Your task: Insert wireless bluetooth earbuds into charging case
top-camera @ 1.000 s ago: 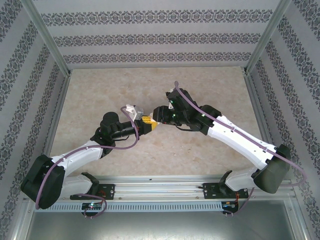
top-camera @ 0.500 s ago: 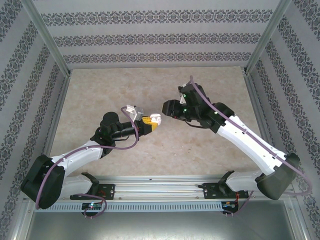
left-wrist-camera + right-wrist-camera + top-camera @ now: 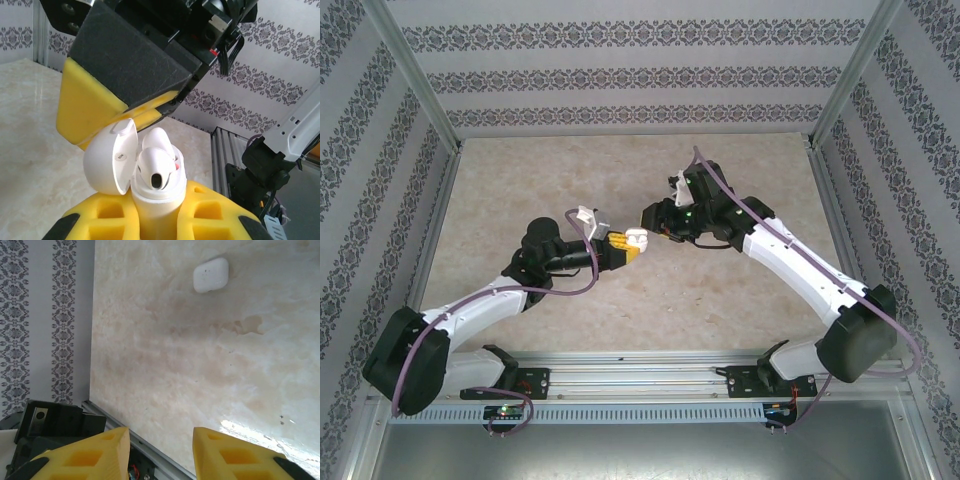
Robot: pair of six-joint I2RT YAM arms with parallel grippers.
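Patterned grey-and-white wallpaper is enclosing a marbled beige table, and above its middle the left gripper is clamping its yellow fingers tight on the lower body of a small white charging case, one pad pressing on each side. Between those fingers the case is standing upright, its rounded lid hanging open to the left of the body as the left wrist camera sees it. Just above the fingers, two white earbuds are sitting in the mouth of the case, the nearer one turning a dark oval opening toward the camera and the other rising behind it; whether they are fully seated I cannot tell. Just beyond the lid, the right gripper is hovering close to the open case, with one yellow-and-black finger looming right over the lid, though whether it is touching I cannot tell. From the right wrist, its own yellow fingers are standing partly apart and gripping nothing, bare table showing through the gap between them. Well beyond those fingertips, something small, white and rounded is showing on the table.
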